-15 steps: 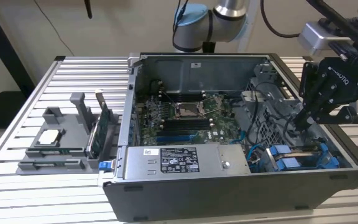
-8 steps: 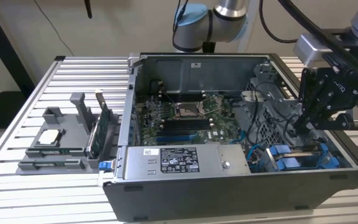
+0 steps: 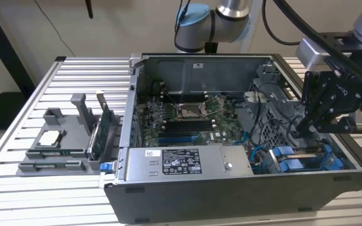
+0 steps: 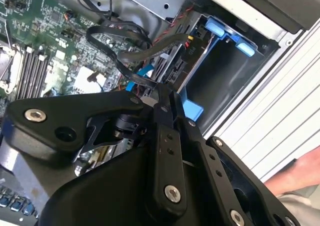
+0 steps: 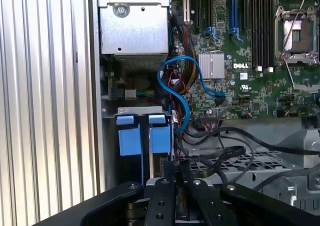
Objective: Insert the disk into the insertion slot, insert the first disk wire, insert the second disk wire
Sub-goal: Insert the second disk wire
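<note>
My black two-fingered gripper (image 3: 308, 126) hangs inside the open dark grey computer case (image 3: 231, 197), at its end on the exterior view's right, just above the narrow dark grey metal insertion slot (image 5: 142, 151) with its blue plastic fittings. My jaws are drawn together, though I cannot tell whether they pinch anything. A blue carrier frame (image 3: 300, 160) sits in the bay; the disk itself I cannot make out. Black and blue cables (image 5: 186, 93) crowd beside the bay, next to the green motherboard (image 3: 187, 117).
</note>
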Controlling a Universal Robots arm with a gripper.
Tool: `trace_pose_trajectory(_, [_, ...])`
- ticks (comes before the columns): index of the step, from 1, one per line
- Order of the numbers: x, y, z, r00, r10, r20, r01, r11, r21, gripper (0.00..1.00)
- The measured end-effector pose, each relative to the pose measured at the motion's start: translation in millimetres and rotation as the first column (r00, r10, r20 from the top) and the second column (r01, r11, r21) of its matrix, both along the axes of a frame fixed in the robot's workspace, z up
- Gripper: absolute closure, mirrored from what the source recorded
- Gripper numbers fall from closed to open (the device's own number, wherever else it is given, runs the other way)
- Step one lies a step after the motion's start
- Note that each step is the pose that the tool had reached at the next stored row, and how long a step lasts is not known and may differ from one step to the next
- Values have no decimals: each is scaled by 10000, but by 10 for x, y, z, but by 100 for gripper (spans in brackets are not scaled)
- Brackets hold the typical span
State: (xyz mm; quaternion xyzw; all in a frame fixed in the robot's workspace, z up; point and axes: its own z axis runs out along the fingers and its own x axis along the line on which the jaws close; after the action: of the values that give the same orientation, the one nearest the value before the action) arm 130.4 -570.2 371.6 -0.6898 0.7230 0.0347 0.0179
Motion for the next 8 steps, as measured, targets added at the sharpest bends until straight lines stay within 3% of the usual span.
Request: trace_pose_trajectory(8, [11,-20,-85,10000,-4,0,4,10000,16,84])
